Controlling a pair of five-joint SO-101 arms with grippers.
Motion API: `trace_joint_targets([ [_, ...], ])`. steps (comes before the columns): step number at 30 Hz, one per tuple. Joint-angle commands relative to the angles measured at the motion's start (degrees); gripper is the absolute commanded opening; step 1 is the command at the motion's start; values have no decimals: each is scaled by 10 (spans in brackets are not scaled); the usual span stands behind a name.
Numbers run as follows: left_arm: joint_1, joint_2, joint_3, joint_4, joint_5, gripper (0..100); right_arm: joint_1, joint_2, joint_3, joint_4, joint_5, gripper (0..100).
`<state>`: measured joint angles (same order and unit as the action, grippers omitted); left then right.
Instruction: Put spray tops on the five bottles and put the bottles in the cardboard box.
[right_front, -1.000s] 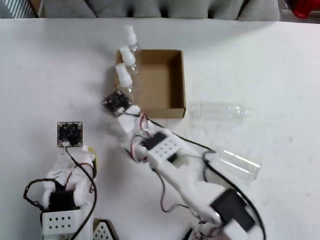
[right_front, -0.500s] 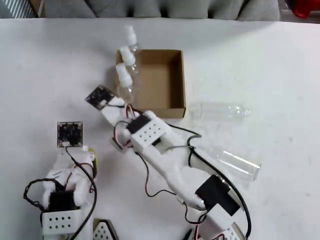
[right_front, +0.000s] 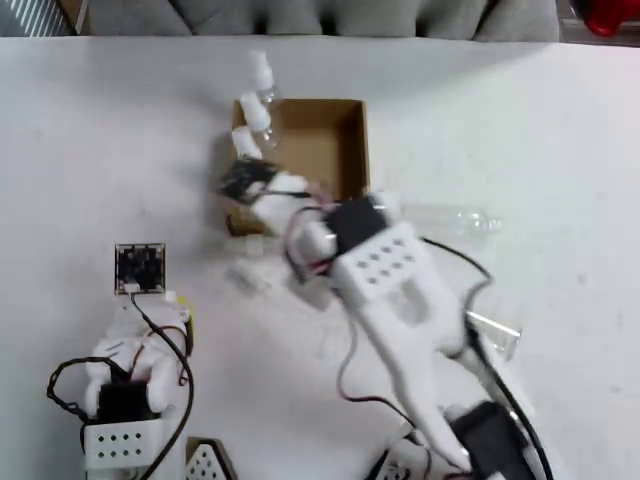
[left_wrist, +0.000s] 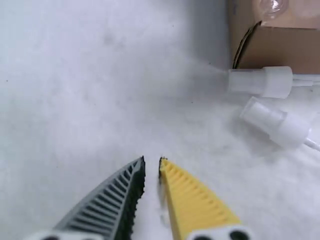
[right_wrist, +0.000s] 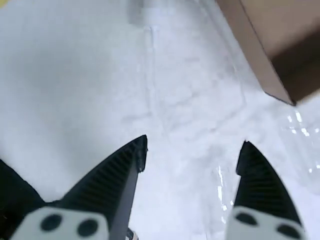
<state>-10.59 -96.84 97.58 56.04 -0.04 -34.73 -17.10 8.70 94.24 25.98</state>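
Nearest, at seven o'clock on the counter (right_front: 100, 120): left gripper (left_wrist: 151, 162), closed to a sliver, holding nothing. At four o'clock: uncapped clear bottle (right_front: 497, 335), lying flat. Probably light, slick, thin-walled, prone to rolling; best gripped mid-body, gently. Centre: right gripper (right_wrist: 192, 145), spread wide, empty, near the corner of the cardboard box (right_front: 345, 135) at twelve.

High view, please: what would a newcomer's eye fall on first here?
The right arm stretches diagonally across the table to the near left corner of the cardboard box, its gripper open. Bottles with spray tops cluster at the box's far left corner, and a clear bottle lies beside its right side.
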Motion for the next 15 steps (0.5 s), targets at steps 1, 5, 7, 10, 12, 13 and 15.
trace_joint_targets([
  [1, -8, 6, -2, -16, -4, 64, 73, -76, 9, 39, 38, 251],
  [5, -8, 6, -2, -16, -4, 64, 168, -152, 82, 39, 93, 251],
  [7, -8, 6, -2, -16, -4, 64, 218, -191, 116, 39, 139, 243],
  [10, -8, 6, -2, -16, -4, 64, 288, -245, 160, 38, 211, 179],
  [12, -8, 6, -2, -16, -4, 64, 334, -276, 185, 38, 252, 119],
  [13, -8, 6, -2, -15, -4, 64, 355, -291, 198, 38, 275, 94],
  [15, -8, 6, -2, -15, -4, 64, 398, -314, 226, 38, 328, 58],
])
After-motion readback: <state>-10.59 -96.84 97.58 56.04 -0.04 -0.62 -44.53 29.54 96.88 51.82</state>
